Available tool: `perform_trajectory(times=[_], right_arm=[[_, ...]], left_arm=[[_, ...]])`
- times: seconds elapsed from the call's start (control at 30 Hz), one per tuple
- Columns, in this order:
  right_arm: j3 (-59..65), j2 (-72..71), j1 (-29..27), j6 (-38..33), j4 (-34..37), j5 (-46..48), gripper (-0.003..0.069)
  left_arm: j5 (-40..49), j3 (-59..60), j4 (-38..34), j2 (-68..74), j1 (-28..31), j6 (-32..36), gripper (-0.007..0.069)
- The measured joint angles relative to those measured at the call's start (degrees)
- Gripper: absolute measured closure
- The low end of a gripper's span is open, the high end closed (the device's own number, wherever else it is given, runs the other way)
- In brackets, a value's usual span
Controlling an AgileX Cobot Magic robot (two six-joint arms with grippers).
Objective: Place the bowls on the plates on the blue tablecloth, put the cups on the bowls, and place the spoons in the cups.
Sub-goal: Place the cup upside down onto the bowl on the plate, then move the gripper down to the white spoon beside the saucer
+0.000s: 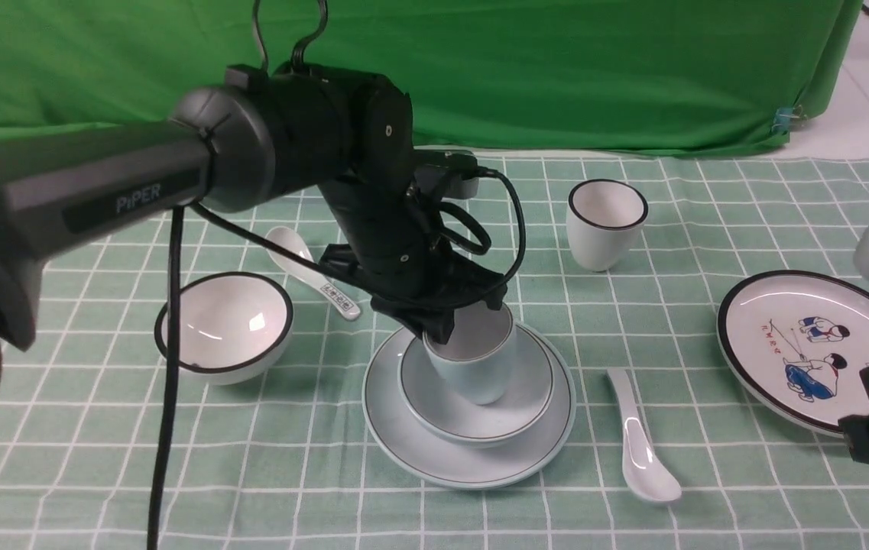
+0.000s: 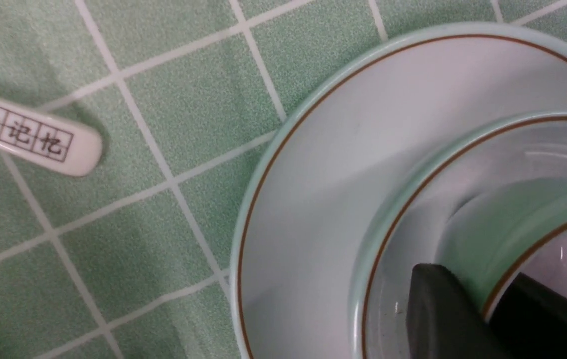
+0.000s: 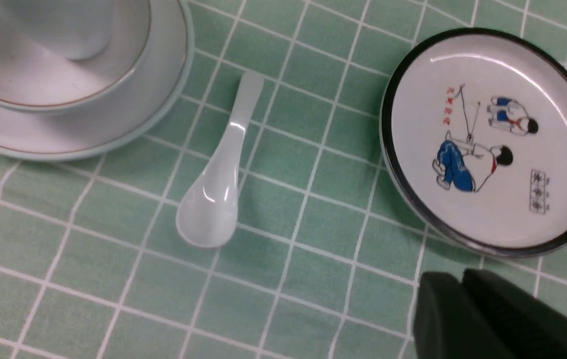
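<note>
Far left: the arm casing [image 1: 98,202] reads "PiPER".

The white bowl [image 1: 224,327] with the black rim sits upright on the blue tablecloth [image 1: 289,489], not yet on a plate. It is glazed and rigid, so probably slippery and easy to chip. I'd pinch its wall over the rim.

Just beside it lies the printed spoon [image 1: 319,281]. In the left wrist view the handle tip carries boxed characters, the visible ones reading 时记忆 (any others are cut off by the frame edge). It lies low on the cloth, so I judge the narrow handle the best hold.

Centre: the blue cup [image 1: 472,359] stands in the blue bowl [image 1: 480,416], which sits on the blue plate [image 1: 472,462]. The left fingers [image 2: 438,314] straddle the cup wall, one outside and one inside. I cannot tell whether they are clamped or slack.

Right of centre: the white cup [image 1: 606,221] stands upright, well apart from the rest. The plain spoon [image 1: 640,451] lies between the blue plate and the cartoon plate [image 1: 809,344] and has no markings.

The cartoon plate has red script and a small boxed stamp, both too small to read. The right fingers [image 3: 443,319] are closed together and empty, near that plate's edge.
</note>
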Motion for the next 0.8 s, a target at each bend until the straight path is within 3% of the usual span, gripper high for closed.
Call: perform_trajectory(times=[0.13,0.3,0.47,0.53,0.57,0.63,0.67,0.7,0.73,0.8], right_arm=[[-4.5,5.1,-7.3,-6.9,6.3,1.9,0.0634],[-8.8,14.1,-21.9,-28.7,32.0,3.0,0.0636],[-8.9,20.5,-24.6,-32.8,37.5,1.0,0.0556],[-9.9,25.6,-24.6,-33.7,38.7,-0.8,0.0401],[-10.0,25.6,-24.6,-33.9,38.7,-0.9,0.0401],[-12.5,31.8,-23.9,-34.9,39.0,-1.9,0.0260],[-13.4,34.2,-23.4,-34.9,39.0,-2.3,0.0237],[-13.6,34.6,-23.3,-34.9,39.0,-2.4,0.0227],[-15.5,37.7,-22.5,-35.0,39.0,-3.0,0.0205],[-17.6,41.5,-21.3,-35.0,39.0,-3.7,0.0193]], left_arm=[[0.0,0.0,0.1,-1.4,0.0,0.0,0.0382],[0.2,0.0,0.1,-4.7,0.0,0.0,0.0210],[1.9,0.0,0.3,-7.2,0.0,0.0,0.0186],[5.5,0.1,2.2,-10.5,0.0,0.0,0.0253],[5.8,0.1,2.4,-10.5,0.0,0.0,0.0261],[7.9,1.6,4.7,-15.0,0.0,-0.1,0.0420],[8.1,2.8,5.1,-17.5,0.0,-0.4,0.0503],[8.1,3.1,5.2,-18.0,0.0,-0.5,0.0503],[7.4,5.4,5.6,-21.3,0.0,-1.1,0.0564],[5.9,9.6,5.7,-26.1,0.0,-2.0,0.0602]])
